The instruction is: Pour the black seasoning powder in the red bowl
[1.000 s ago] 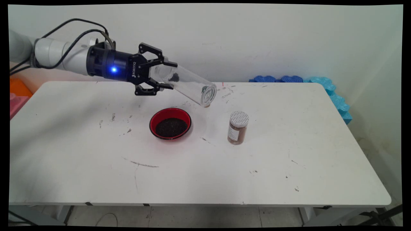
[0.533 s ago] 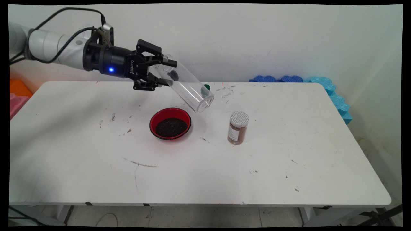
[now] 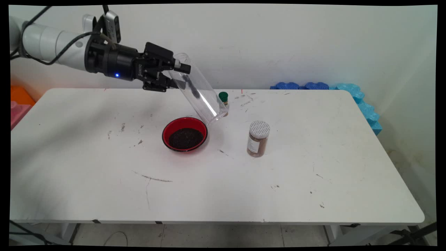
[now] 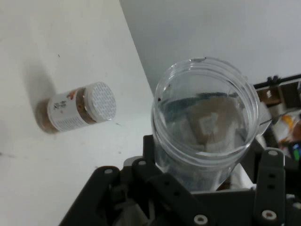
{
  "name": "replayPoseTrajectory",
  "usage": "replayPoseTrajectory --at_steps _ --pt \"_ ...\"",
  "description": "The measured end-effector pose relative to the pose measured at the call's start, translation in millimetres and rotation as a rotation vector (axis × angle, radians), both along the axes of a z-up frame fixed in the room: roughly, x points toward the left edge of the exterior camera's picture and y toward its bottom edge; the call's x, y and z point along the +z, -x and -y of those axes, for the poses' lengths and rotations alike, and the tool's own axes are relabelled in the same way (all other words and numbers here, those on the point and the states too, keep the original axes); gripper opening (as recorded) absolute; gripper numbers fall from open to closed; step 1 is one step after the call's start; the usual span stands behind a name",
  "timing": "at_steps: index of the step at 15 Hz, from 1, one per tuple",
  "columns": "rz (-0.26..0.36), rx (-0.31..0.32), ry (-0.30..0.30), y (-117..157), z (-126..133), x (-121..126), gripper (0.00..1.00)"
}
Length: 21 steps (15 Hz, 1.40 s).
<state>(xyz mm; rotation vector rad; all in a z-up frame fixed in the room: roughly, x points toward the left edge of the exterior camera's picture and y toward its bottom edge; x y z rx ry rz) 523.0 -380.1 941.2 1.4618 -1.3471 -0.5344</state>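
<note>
1. Bench [image 3: 313, 181]: white, flat, scuffed top, filling mid-frame.
2. Tool [image 3: 181, 77]: black, upper left, closed on the clear jar.
3. Clear jar [image 3: 197, 92]: transparent cylinder, tilted down toward frame centre.
4. Red bowl [image 3: 166, 129]: round, glossy, holding dark grains, centre.
5. Spice jar [image 3: 258, 138]: brown contents, white perforated lid, right of bowl.
6. Green-capped bottle [image 3: 223, 96]: small, behind the clear jar.

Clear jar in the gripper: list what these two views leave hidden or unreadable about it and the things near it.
- Clear jar: the gripper covers part of its wall in both views.
- Green-capped bottle: main view, partly behind the jar; contents too small to tell.
- Spice jar: label print too small in both views.
- Red bowl: outside the hand view; its dark contents can't be identified in the main view.
</note>
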Motion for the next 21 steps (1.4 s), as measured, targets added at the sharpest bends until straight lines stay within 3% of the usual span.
replayPoseTrajectory --at_steps 13,21 --pt "0.326 -0.303 0.514 20 -16 16 0.0" --pt "0.491 -0.451 0.768 36 -25 28 0.0"
